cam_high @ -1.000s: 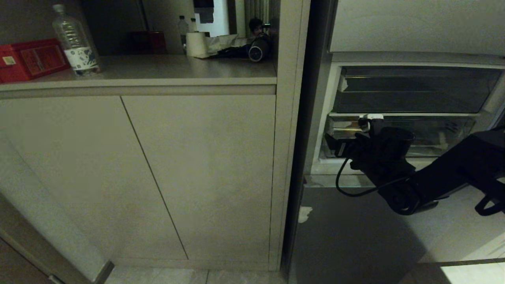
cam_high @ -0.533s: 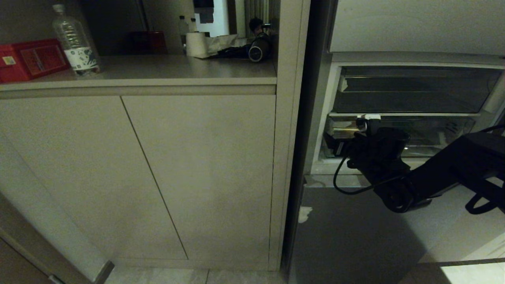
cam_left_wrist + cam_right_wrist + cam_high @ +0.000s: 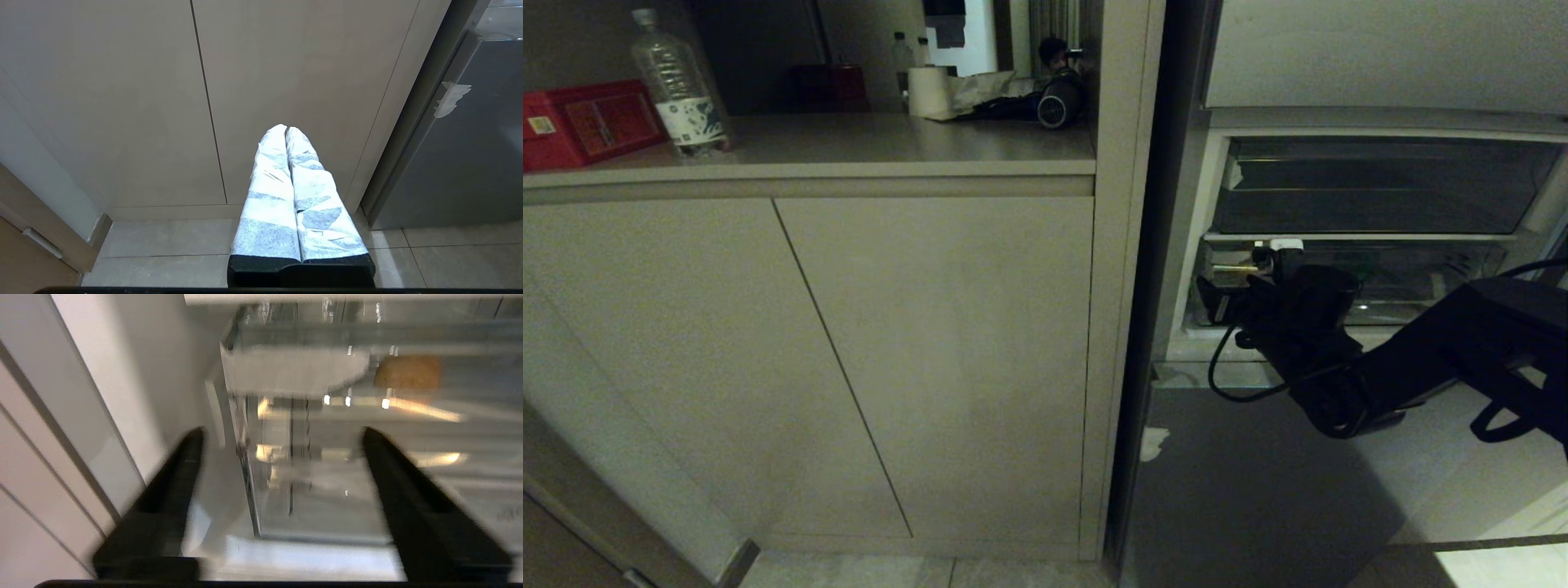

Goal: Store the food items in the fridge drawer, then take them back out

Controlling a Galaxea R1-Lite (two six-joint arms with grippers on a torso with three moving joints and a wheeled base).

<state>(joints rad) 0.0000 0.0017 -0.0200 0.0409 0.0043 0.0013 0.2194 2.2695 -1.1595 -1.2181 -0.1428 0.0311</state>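
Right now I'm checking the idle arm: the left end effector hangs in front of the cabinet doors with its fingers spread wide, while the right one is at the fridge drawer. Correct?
Not quite. The left end effector does hang before the cabinet doors, but its fingers are pressed together, not spread; the left wrist view shows it. The right end effector is at the fridge drawer, as you say.

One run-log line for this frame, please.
right gripper: jaws apart, empty, at left front corner of fridge drawer | left gripper: jaws together, parked facing cabinet doors | drawer: not pulled out
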